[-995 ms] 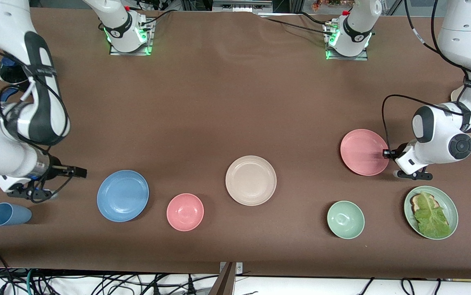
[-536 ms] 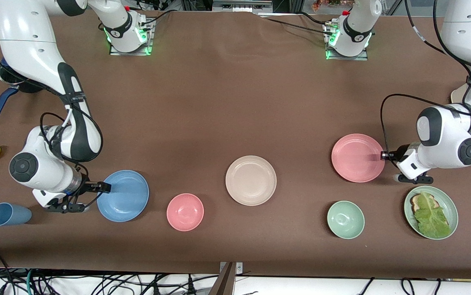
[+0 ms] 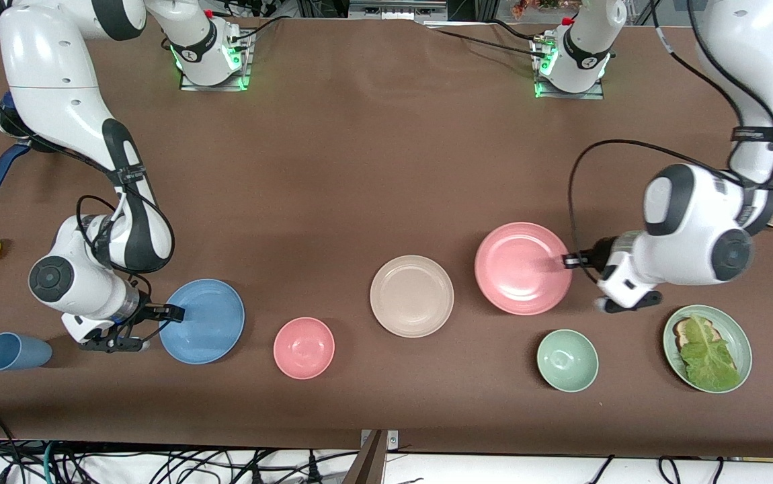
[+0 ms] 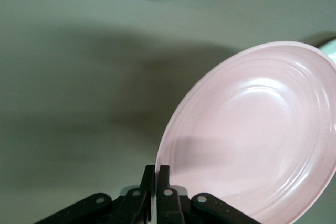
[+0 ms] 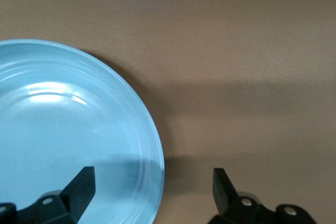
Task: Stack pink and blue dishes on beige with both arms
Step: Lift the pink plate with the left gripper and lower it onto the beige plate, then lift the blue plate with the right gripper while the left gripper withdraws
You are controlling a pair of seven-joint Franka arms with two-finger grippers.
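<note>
over the tabletop's middle stretch, the pink plate has travelled from the left arm's end to just beside the beige plate, lifted and tilted, its rim pinched tight in the left pincer. meanwhile the right pincer has come in from near the blue cup and now sits at the blue plate, its fingers spread wide astride the rim, not yet closed. so pink looks close to being set down, and blue waits for its grip. pink plate: flat, round, glossy, shallow ringed rim, empty. the beige one lies bare near the centre, between the pink bowl and the carried plate.
</note>
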